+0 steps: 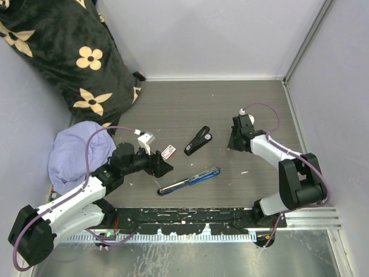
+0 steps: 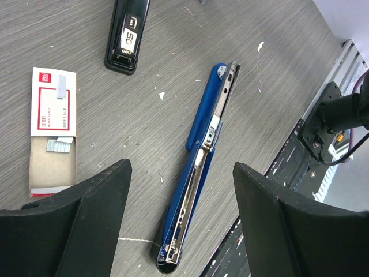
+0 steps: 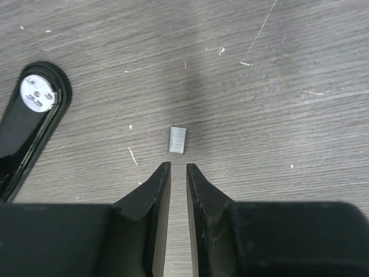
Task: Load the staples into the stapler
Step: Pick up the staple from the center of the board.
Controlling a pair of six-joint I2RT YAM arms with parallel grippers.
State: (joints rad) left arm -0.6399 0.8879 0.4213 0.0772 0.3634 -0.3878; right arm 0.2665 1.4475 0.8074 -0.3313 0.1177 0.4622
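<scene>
Top view: the staples box [image 1: 168, 152] lies flat at centre frame on the table [image 1: 253, 98], just right of your left gripper [image 1: 163, 166]. The blue stapler [image 1: 189, 180] lies below the box, swung open. The black stapler [image 1: 198, 141] sits just upper right of the box. Your right gripper [image 1: 232, 145] is low over the table right of centre, well apart from box and blue stapler. Flowered pillow [image 1: 57, 52] and lilac cloth [image 1: 78, 156] at left frame, not in play. Left wrist view: left jaws spread wide, holding nothing. On the table beneath them the blue stapler shows its metal rail exposed. Box at left frame has its tray out of the sleeve, grey strips showing inside. Right wrist view: right jaws stand a narrow slit apart, pinching nothing. A loose strip of staples [image 3: 178, 140] lies on the wood just ahead of the tips, not touching them. The black stapler's end sits at left frame. Judgement: the opening looks done, box and blue stapler both. No strip shows in the rail, though you cannot be certain of that. Seating a strip and closing the stapler are left.
</scene>
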